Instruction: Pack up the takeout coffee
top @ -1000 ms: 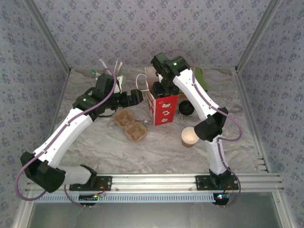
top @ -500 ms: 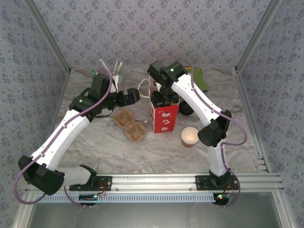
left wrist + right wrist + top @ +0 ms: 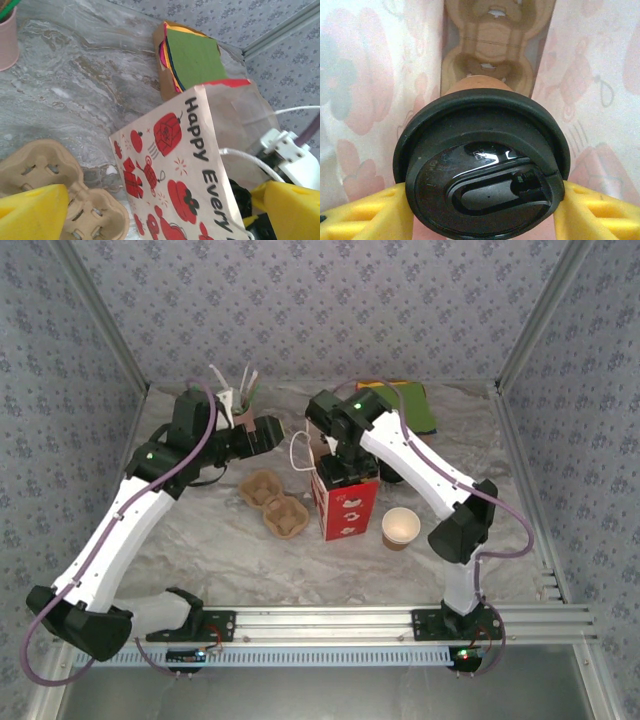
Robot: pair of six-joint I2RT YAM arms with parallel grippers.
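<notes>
Right gripper (image 3: 482,202) clamps the coffee (image 3: 481,165) by its lid inside the bag (image 3: 350,510), keeping it upright; left gripper (image 3: 275,430) hovers beside the bag, released.

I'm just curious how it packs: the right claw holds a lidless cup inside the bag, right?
Not lidless. The right wrist view shows a black lid on the cup that the right claw holds inside the bag.
</notes>
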